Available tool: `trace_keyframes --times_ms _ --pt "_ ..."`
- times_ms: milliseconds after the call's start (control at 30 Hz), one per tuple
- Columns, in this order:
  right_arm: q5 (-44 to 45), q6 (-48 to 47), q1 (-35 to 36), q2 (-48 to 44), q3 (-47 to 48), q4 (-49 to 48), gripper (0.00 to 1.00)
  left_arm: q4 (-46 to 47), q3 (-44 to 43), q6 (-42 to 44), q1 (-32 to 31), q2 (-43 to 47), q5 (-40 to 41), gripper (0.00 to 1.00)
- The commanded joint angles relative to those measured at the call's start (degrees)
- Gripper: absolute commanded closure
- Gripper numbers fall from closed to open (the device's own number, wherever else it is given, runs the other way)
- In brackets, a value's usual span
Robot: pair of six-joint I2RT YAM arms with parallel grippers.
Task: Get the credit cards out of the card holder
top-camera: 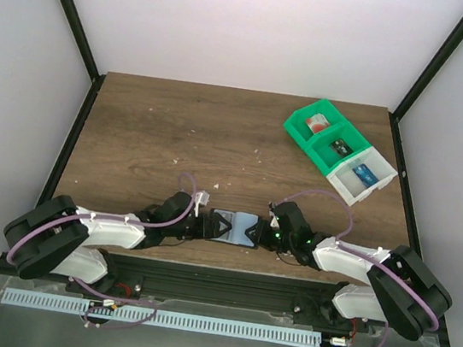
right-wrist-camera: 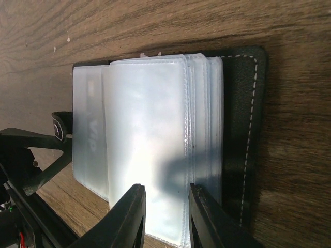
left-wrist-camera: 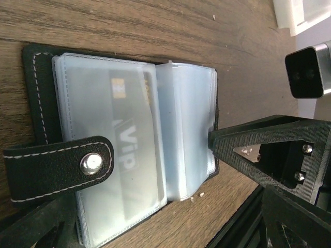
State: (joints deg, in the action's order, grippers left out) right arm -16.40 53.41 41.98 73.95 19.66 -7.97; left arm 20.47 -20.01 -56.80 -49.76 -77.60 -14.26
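The sleeved credit card (left-wrist-camera: 126, 155) reads "Vip".

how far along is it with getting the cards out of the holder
Done: the card holder lies unfolded on the table, strap unsnapped. In hand: the right gripper has its jaws slightly apart at the edge of the clear sleeves; the left gripper sits opposite, jaws wide open. Left: the VIP card is inside a sleeve, and no card lies loose beside the holder.

wooden table (top-camera: 177, 131) bears card holder (top-camera: 246, 227), bins (top-camera: 304, 147).
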Motion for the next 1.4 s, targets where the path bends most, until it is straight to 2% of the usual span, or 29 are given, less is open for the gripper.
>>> trace_keyframes --times_ms 0,567,1367 --pt "1.64 -0.36 0.47 -0.14 -0.75 1.81 0.74 2.93 -0.49 -1.18 0.1 -2.31 -2.8 0.0" --pt "0.92 -0.22 0.46 1.02 -1.05 0.44 0.74 -4.94 -3.84 0.32 -1.09 3.67 0.59 0.0" --pt "0.54 0.02 0.45 1.2 -1.36 -0.14 0.74 -6.58 -5.8 0.41 -2.62 2.46 0.12 0.0"
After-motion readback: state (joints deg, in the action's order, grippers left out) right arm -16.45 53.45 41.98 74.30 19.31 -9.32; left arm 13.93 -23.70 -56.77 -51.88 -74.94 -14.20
